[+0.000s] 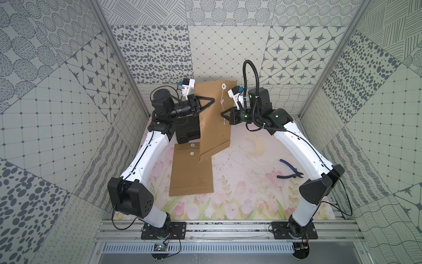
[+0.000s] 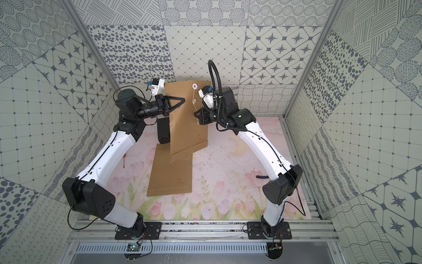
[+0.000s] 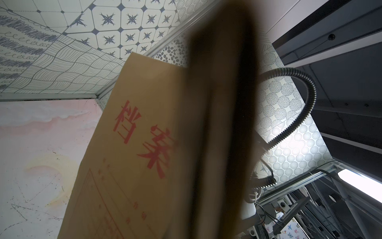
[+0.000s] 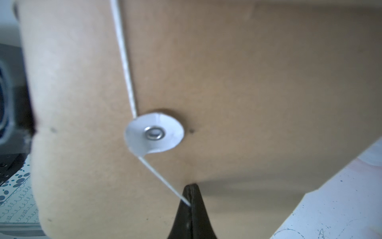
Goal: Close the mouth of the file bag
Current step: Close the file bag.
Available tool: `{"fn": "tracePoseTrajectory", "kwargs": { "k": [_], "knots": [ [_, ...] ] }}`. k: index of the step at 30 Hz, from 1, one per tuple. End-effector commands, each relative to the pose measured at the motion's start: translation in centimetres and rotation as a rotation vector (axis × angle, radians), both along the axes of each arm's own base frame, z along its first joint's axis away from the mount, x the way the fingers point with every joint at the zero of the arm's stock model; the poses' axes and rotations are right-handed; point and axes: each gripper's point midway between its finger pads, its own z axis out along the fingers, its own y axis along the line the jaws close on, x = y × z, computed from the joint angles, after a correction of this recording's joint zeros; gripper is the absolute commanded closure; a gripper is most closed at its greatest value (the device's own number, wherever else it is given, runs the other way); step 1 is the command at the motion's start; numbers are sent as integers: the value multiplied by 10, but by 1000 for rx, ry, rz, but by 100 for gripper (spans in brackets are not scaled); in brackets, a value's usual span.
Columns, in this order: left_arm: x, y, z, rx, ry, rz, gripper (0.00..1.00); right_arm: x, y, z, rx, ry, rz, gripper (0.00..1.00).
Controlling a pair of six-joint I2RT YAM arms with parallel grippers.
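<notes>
— File bag [image 1: 212, 128] is hanging upright above the table [image 1: 246, 192], and you are holding it from its left side. Your left gripper [image 1: 212, 100] is clamping tight on the brown paper, its tips reaching in over the bag's face.

— Agreed. Under that gripper a black box [image 1: 187, 130] is sitting on the table. Lower again, back toward your left arm's base, a second file bag [image 1: 191, 178] is lying flat. In both top views the hanging bag's bottom end is overlapping the flat one's top edge. Whether they are touching, I cannot tell.

— Your left wrist camera is looking at the other face of the file bag, where red printed characters [image 3: 144, 140] are showing.

— Going on rightward from the left gripper's tips, an upper white disc [image 1: 223, 86] is sitting on the flap. A white string [image 4: 126, 62] is running from it down to a lower disc [image 4: 154, 134], touching its rim.

— From that lower disc the string is leading straight into your right gripper [image 4: 191, 198]. Its tips are pressing together with the string pinched between them, just beside the paper.

— Past the right gripper, out toward your right arm's elbow, blue-handled pliers [image 1: 288, 171] are lying on the floral table. They are sitting well apart from the gripper and from both bags.
</notes>
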Motion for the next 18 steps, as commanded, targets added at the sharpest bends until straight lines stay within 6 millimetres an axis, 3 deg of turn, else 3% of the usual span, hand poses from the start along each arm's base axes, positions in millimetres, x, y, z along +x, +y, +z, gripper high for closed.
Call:
{"fn": "tracePoseTrajectory", "kwargs": {
  "k": [1,4,10,12,18],
  "knots": [
    [-13,1,34,-37,-197,-17,100,-20,14,-3,-20,27,48,99],
    [-10,1,33,-38,-198,-7,100,-28,21,1,0,39,59,96],
    [-16,2,44,-54,-220,-11,100,-25,21,-6,-14,59,35,74],
    [-18,3,48,-54,-229,-12,100,-24,18,-7,-18,66,28,67],
    [-20,3,50,-66,-229,-20,100,-16,-9,-7,4,79,-34,62]
  ]
}}
